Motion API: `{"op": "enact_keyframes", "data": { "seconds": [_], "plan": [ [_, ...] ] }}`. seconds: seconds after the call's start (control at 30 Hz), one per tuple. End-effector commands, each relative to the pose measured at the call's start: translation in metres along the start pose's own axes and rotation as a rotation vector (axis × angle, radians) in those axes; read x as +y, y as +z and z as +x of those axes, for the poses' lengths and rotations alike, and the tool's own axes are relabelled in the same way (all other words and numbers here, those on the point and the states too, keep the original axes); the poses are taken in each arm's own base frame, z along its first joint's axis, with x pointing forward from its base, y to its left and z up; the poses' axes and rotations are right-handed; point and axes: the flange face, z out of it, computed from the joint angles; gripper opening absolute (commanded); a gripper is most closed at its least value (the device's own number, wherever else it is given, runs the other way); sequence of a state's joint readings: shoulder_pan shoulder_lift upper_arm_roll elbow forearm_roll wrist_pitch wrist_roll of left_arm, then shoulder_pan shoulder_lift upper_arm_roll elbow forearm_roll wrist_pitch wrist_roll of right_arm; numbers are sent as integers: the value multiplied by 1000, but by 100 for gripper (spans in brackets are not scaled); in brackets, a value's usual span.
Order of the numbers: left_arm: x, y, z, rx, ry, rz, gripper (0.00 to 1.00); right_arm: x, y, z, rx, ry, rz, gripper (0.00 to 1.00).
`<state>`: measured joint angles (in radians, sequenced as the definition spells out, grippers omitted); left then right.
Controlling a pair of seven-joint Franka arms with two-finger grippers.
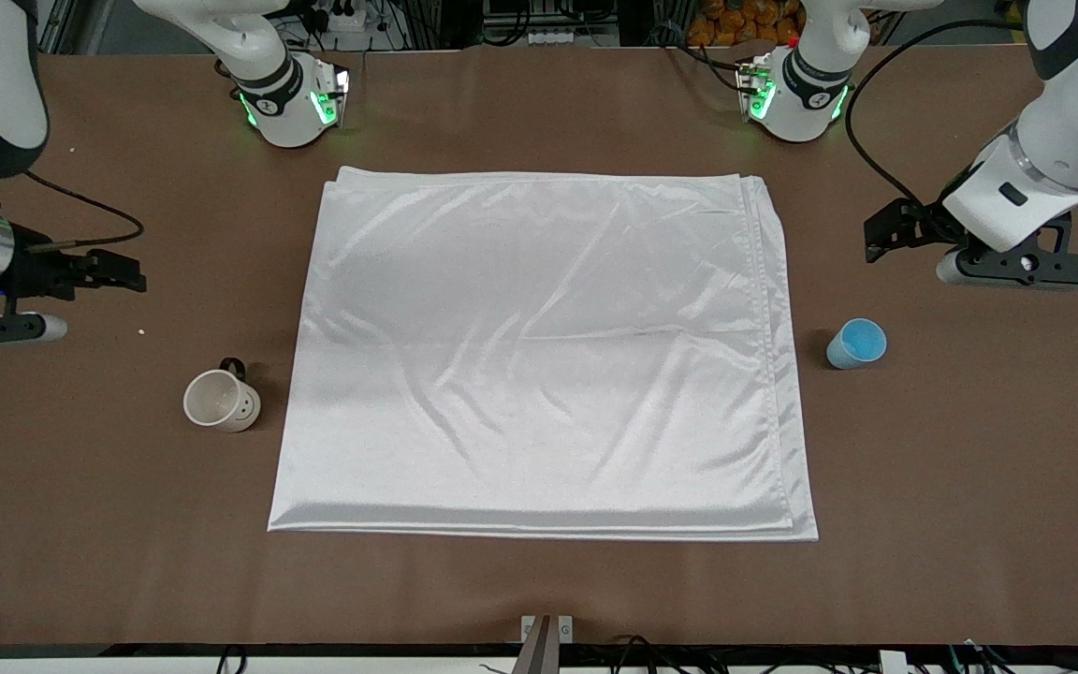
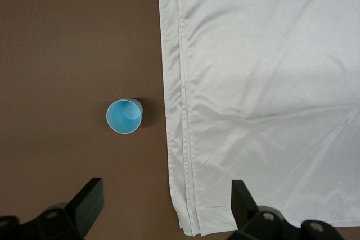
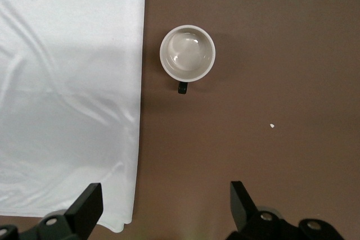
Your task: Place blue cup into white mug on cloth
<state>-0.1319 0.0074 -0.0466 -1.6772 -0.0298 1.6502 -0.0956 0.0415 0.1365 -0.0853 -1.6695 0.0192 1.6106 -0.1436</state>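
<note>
Two claws spread, holding nothing — left claw [image 2: 163, 206] over brown table [image 1: 539, 580] near small light-blue tapered cup [image 1: 856, 344] | right claw [image 3: 163, 206] near off-white round mug [image 1: 221, 400], black handle | cup looks light, stiff, maybe slippery — pinch its rim | shiny white folded cloth [image 1: 539, 356] bare

Both arms: glossy white shells w/ dark grey joint bands, green LED rings at bases. Black cables loop off each wrist. Left end effector [image 1: 913, 229] & right end effector [image 1: 113, 271]: matte black, silver screws.

Light: bright, even, from overhead.
Glare: soft sheen on the cloth [image 1: 539, 356] — a duller grey band across its middle.
Shadows: short and faint beside the white mug [image 1: 221, 401] and the blue cup [image 1: 855, 344].
Focus: sharp throughout — no blur.
</note>
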Motion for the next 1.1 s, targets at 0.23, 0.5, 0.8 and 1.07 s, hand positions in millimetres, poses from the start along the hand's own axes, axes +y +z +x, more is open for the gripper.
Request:
{"op": "enact_keyframes", "data": {
  "seconds": [0.23,0.5,0.8,1.07],
  "plan": [
    [-11,73,4,3,-21,22,100,7,107,1,53,23,-12,100],
    [-34,130,2,31,-55,20,100,17,163,-8,75,43,-12,100],
    [-39,179,-1,36,-62,18,100,19,215,6,106,78,14,100],
    [-59,224,11,19,-79,31,100,19,246,19,125,98,27,99]
  ]
}}
